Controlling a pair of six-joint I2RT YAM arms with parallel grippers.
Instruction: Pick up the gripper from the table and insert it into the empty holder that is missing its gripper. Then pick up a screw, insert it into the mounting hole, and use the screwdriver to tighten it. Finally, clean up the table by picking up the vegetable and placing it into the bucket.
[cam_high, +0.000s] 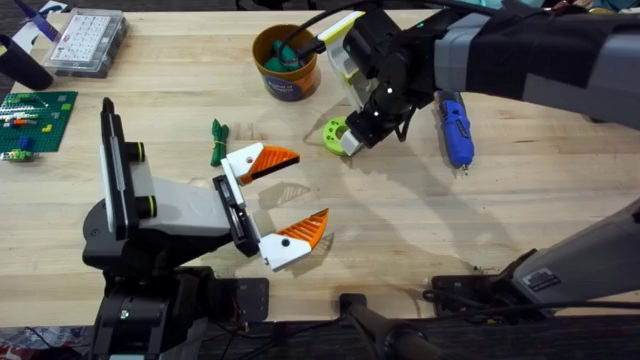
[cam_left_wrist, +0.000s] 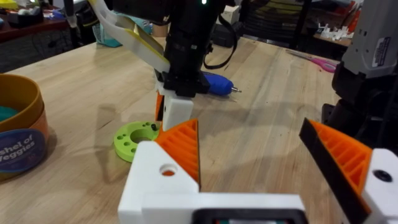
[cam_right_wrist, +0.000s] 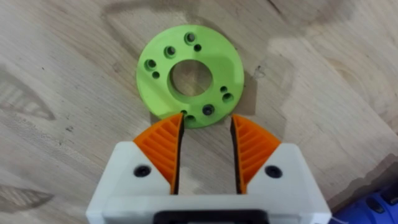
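The dark-green vegetable (cam_high: 217, 140) lies on the table left of my left gripper (cam_high: 303, 190), which is open and holds nothing. My right gripper (cam_high: 349, 146) points down at a lime-green ring (cam_high: 334, 131). In the right wrist view the ring (cam_right_wrist: 189, 74) lies just past the open right gripper (cam_right_wrist: 207, 121), its near rim at the tips, with bare wood between the pads. The blue screwdriver (cam_high: 455, 130) lies right of that gripper. The orange-yellow bucket (cam_high: 285, 62) stands at the back with a teal piece inside. The task's loose gripper and holder are out of view; a dark screw sits in one of the ring's holes.
A clear compartment box (cam_high: 88, 42) sits at the back left, and a green brick plate (cam_high: 35, 118) lies on the left edge. The left wrist view shows the right gripper (cam_left_wrist: 177, 109) over the ring (cam_left_wrist: 138, 138), the screwdriver (cam_left_wrist: 214, 84) behind, and the bucket (cam_left_wrist: 18, 134).
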